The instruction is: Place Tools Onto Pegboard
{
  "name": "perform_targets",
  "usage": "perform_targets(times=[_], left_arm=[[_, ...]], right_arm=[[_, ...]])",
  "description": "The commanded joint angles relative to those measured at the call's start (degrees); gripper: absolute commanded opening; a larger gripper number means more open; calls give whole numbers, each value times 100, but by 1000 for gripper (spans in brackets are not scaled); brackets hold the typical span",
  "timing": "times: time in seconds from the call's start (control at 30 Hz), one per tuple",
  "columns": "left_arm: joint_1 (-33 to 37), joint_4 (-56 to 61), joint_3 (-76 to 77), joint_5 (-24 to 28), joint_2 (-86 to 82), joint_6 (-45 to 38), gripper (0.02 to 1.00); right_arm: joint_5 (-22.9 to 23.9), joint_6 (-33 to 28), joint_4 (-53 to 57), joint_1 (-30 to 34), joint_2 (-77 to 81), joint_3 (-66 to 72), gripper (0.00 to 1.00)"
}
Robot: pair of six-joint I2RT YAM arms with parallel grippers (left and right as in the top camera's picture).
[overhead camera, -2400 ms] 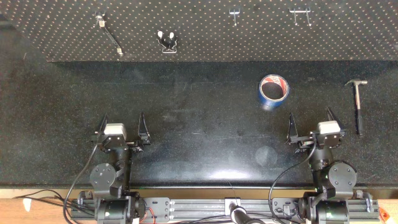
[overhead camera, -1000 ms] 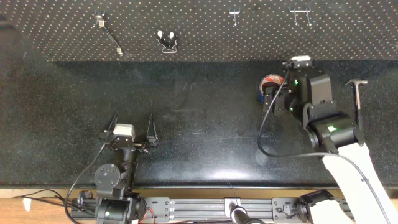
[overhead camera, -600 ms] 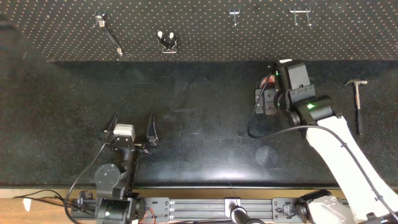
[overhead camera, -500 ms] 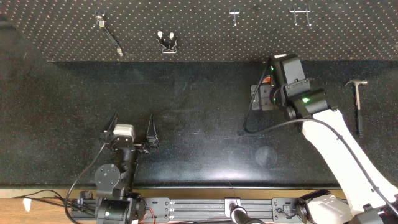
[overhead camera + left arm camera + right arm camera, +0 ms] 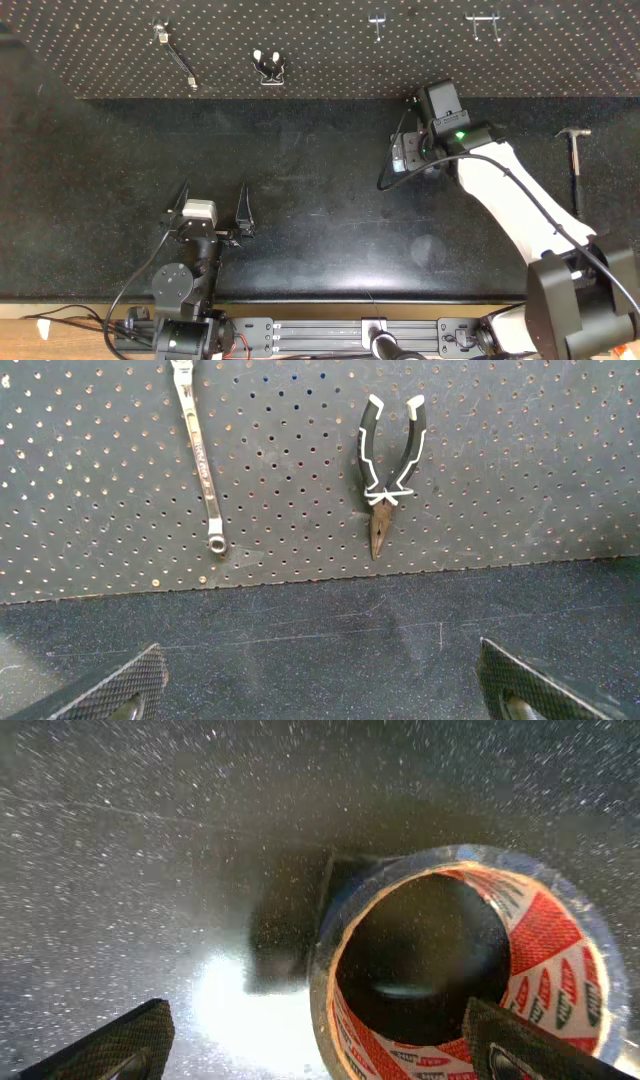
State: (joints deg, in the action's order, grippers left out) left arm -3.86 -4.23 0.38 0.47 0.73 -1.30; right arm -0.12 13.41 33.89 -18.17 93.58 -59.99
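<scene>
Right fingers (image 5: 110, 1040) spread wide over tape roll (image 5: 560, 970), gripping nothing; left fingers (image 5: 110, 685) wide apart, empty, facing pegboard (image 5: 500, 460).

Overhead light glares white off the dark, speckled bench (image 5: 335, 265), and the tape (image 5: 560, 950) throws a soft shadow beside itself.

L arm folded at lower left of top view, L gripper (image 5: 214, 188) jaws wide apart. R arm extended to upper centre-right, R gripper (image 5: 410, 155) pointing down, jaws spread.
</scene>
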Motion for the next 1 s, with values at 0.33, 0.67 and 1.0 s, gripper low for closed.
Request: perform_targets(times=[0.33,0.67,1.0], left_arm=[[-20,-46,-7,22,-55,-52,996],[-20,-46,-7,22,-55,-52,996],[-20,-46,-7,22,-55,-52,996]], right_arm=[[-52,-59,-186,-39,396,-103,77],[-31,-168,-1272,-533,-1937,-103,73],[131,-780,-3283,-1143,-1987,-103,73]])
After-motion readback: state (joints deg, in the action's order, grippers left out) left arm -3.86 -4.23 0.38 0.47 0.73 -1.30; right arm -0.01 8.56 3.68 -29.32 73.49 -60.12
